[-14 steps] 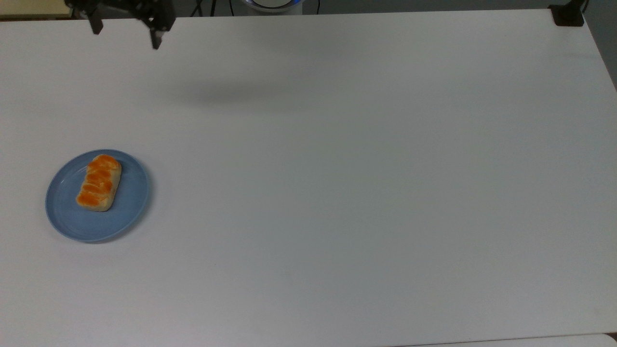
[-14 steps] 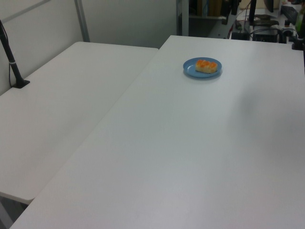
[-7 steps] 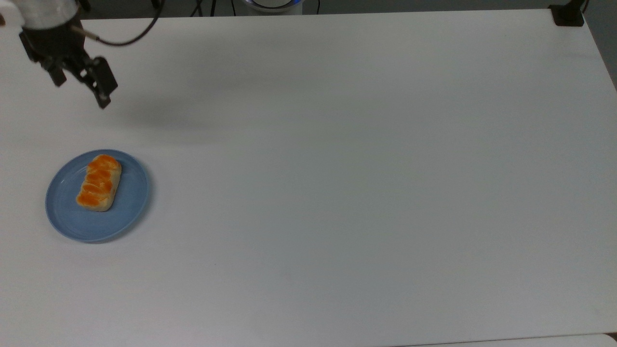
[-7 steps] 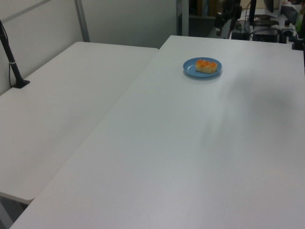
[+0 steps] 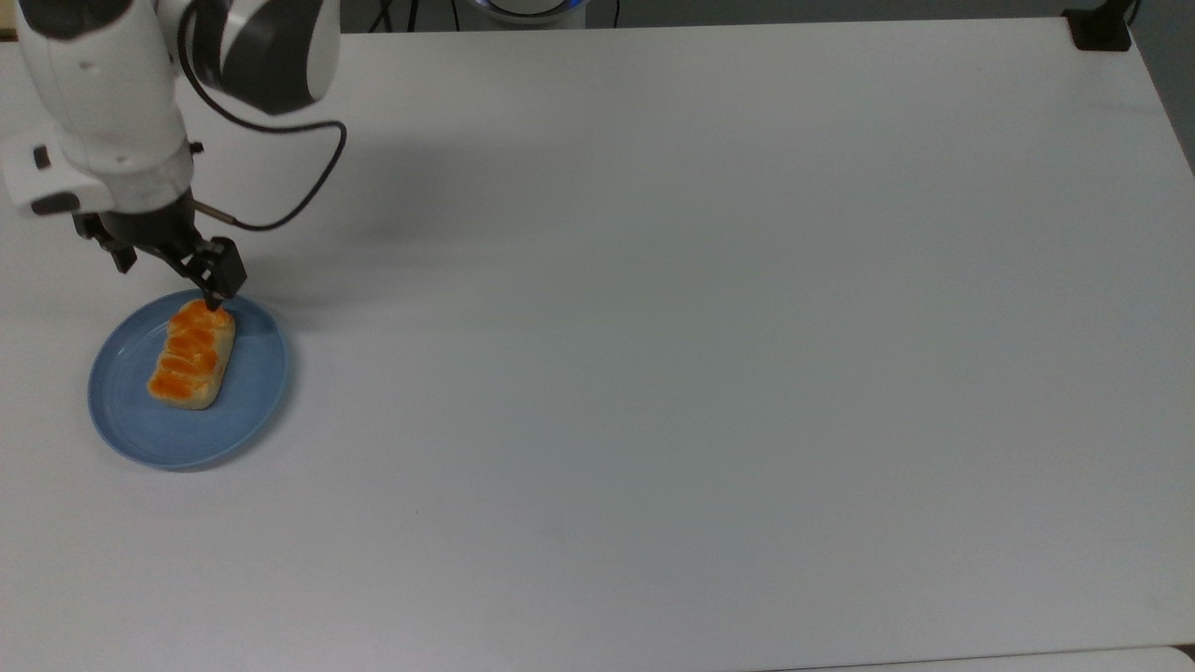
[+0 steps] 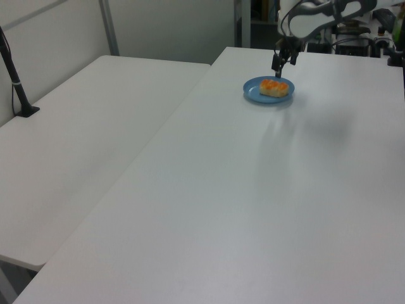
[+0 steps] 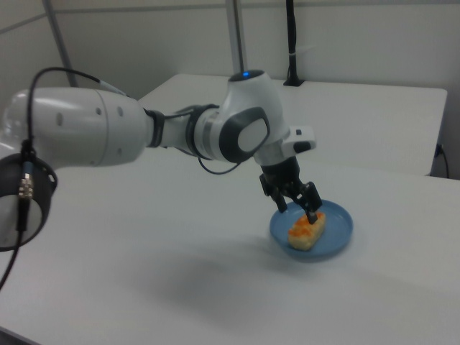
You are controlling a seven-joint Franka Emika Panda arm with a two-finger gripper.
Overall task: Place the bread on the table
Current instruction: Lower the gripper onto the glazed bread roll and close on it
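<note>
Hovering claw (image 7: 296,205) spread above bread (image 5: 191,353), blue plate (image 5: 250,392), table (image 5: 709,355)

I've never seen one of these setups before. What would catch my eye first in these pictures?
Probably the orange-topped bread, lying on a round blue plate near the top view's left edge of an otherwise plain white table. Next is the big white robot arm reaching in, its black gripper open, just above one end of the bread.
</note>
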